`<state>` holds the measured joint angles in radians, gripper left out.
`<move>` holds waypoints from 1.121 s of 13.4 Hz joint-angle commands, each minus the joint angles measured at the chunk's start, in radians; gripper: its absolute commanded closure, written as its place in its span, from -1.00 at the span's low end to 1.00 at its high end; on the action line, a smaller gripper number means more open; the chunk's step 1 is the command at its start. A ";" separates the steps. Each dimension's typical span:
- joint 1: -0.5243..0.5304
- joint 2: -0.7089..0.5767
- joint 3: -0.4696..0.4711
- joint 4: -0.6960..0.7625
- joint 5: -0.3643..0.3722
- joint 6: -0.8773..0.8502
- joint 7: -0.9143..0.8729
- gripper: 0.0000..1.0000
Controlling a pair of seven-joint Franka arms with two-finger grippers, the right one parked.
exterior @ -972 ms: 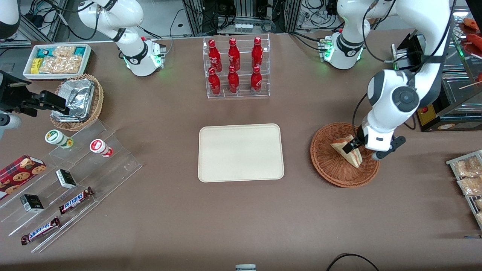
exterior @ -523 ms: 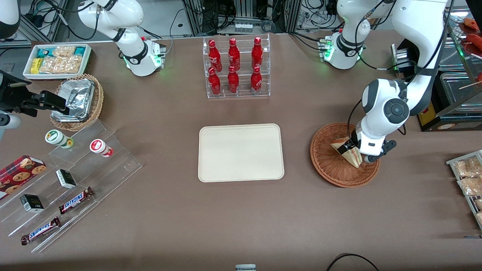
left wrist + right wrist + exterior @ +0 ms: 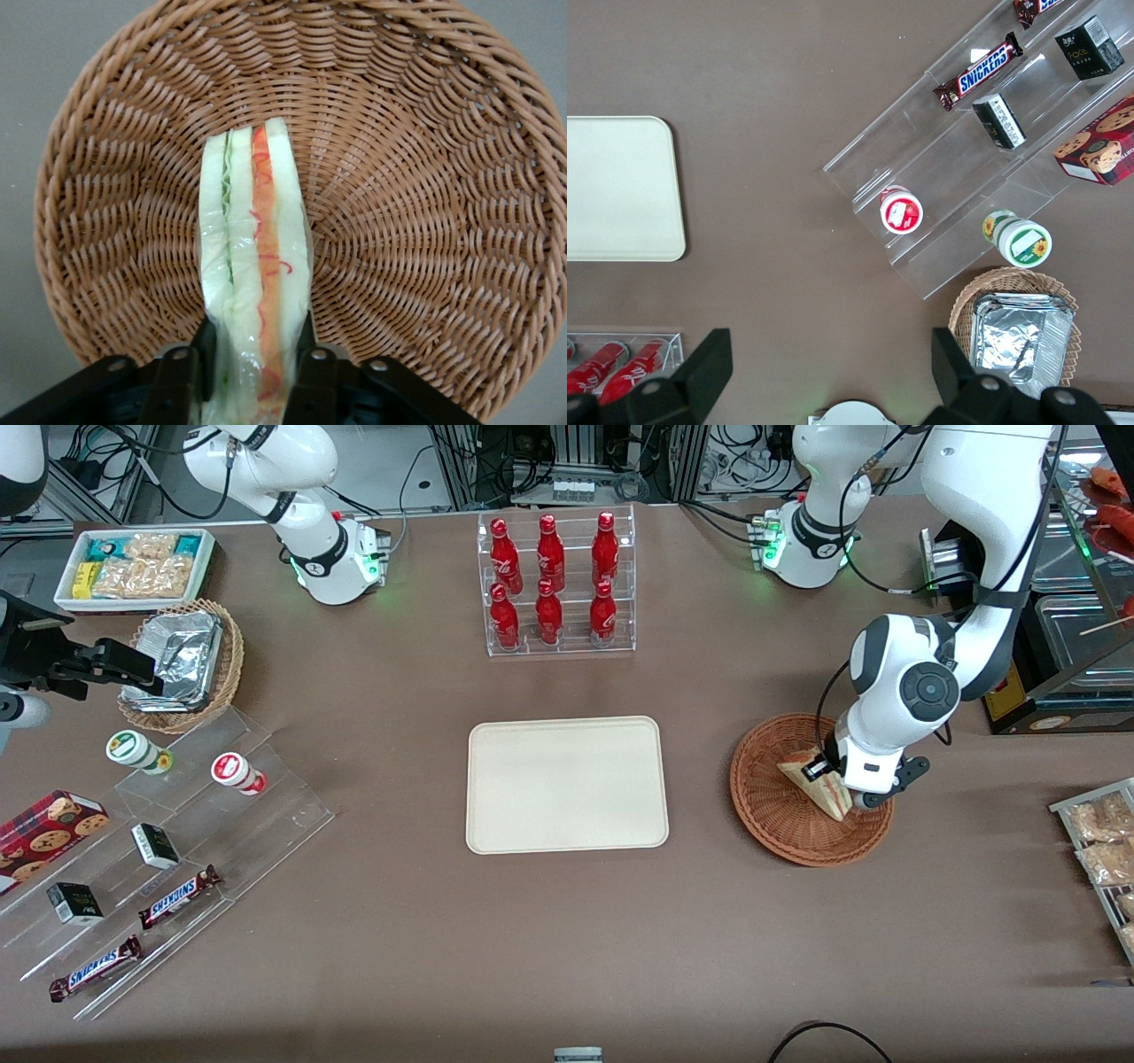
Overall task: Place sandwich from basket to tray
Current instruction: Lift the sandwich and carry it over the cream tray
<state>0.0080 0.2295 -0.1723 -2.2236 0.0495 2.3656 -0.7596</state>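
Sandwich [image 3: 255,266] in basket [image 3: 425,221]; wrist view shows gripper [image 3: 252,376] apparently clamping it.

I see the tray's [image 3: 620,190] rounded corner on the brown table [image 3: 780,106]. A clear stepped rack [image 3: 983,150] holds Snickers bars [image 3: 983,71], small boxes [image 3: 999,121] and two cups [image 3: 901,211]. A foil-filled basket [image 3: 1017,332] sits just beside it.

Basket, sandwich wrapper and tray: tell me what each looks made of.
Basket: woven wicker, reddish-brown, matte; the interlaced strands show plainly.
Sandwich wrapper: thin clear plastic film, judging by the glossy creases over the bread and filling. The pincer has a finger on each side of it.
Tray: probably moulded plastic, cream, smooth and matte, with rounded corners and a low rim.
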 commanded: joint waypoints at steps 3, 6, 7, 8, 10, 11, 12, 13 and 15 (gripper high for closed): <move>0.001 -0.067 -0.090 0.245 0.055 -0.348 0.002 1.00; 0.000 0.016 -0.203 0.477 0.056 -0.460 -0.009 1.00; -0.006 0.049 -0.238 0.536 0.070 -0.462 -0.012 1.00; -0.029 0.085 -0.269 0.576 0.093 -0.463 -0.015 1.00; -0.113 0.154 -0.273 0.637 0.112 -0.467 -0.017 1.00; -0.147 0.196 -0.273 0.663 0.108 -0.464 -0.018 1.00; -0.195 0.238 -0.273 0.685 0.110 -0.459 -0.024 1.00; -0.245 0.279 -0.271 0.714 0.112 -0.456 -0.041 1.00; -0.310 0.370 -0.271 0.784 0.113 -0.454 -0.052 1.00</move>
<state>-0.2428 0.4941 -0.4449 -1.5572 0.1384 1.9320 -0.7884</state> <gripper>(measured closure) 0.850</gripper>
